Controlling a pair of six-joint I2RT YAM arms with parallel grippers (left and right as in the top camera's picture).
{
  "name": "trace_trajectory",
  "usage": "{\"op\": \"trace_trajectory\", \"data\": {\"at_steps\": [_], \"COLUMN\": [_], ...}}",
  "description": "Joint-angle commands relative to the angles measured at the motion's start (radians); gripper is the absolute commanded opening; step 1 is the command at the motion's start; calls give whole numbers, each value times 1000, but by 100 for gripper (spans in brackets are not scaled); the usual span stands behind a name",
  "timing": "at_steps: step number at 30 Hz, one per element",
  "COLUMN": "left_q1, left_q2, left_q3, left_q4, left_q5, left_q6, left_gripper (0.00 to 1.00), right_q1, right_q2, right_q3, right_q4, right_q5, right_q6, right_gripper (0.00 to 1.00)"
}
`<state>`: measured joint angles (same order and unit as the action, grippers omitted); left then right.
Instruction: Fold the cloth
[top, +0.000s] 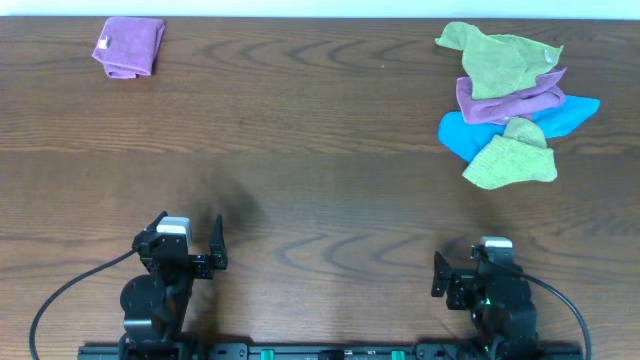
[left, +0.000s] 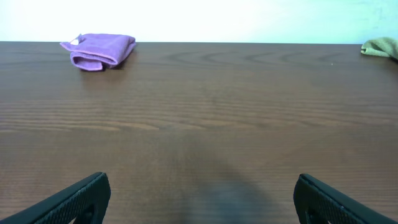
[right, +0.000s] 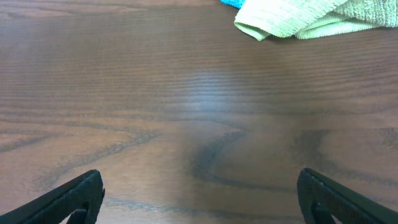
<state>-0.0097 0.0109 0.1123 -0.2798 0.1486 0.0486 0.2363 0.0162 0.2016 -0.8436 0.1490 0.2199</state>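
Left claw (left: 202, 190) and right claw (right: 199, 186) released; cloth (top: 510, 158) overlaps blue cloth (top: 572, 115), beside purple cloth (top: 505, 100), olive cloth (top: 490, 60).

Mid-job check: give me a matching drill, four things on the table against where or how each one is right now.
Things:
1. folded purple cloth
2. blue cloth
3. far green cloth
4. left gripper

Places or states:
A. open and empty, at the near edge
B. far end of the right-hand pile
C. alone, far left
D. in the right-hand pile, partly under other cloths

Pairs: 1-C, 2-D, 3-B, 4-A
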Motion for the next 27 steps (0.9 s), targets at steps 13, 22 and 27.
{"op": "trace_trajectory", "data": {"at_steps": [13, 22, 27], "left_q1": [-4, -4, -4], "left_q2": [-6, -6, -6], "left_q3": [-24, -24, -24], "left_q4": [-6, -6, -6], "left_q5": [-19, -19, -19], "left_q6": [-11, -11, -11], "left_gripper": [95, 95, 95], "right_q1": [-8, -8, -8], "right_q2": [-11, -11, -11], "right_q3": [-13, -13, -13], "right_q4": [-2, 0, 286], "right_q5": [-7, -7, 3], "right_q6": [11, 11, 154], "right_gripper": [99, 99, 99]}}
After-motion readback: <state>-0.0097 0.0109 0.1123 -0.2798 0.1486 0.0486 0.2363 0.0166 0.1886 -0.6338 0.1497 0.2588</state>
